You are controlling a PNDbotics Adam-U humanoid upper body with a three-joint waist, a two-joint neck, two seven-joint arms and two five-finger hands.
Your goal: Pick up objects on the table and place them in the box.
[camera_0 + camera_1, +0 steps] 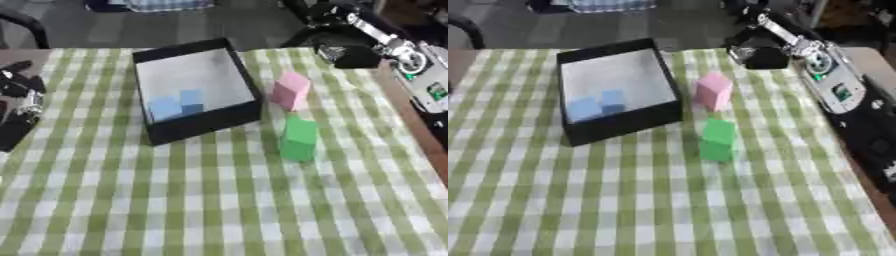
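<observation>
Looks like lab or test room: checked cloth (201, 200) over table, grey floor (175, 25) beyond far edge, robot arm (833, 85) at right edge

No text or labels are readable

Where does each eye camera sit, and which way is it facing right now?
Left eye view: in the head, looking down at the box; left hand at the left edge, right arm upper right.
Right eye view: beside it, same downward aim; only the right hand shows, upper right.
Shared: box, pink block, green block, checked cloth.
</observation>
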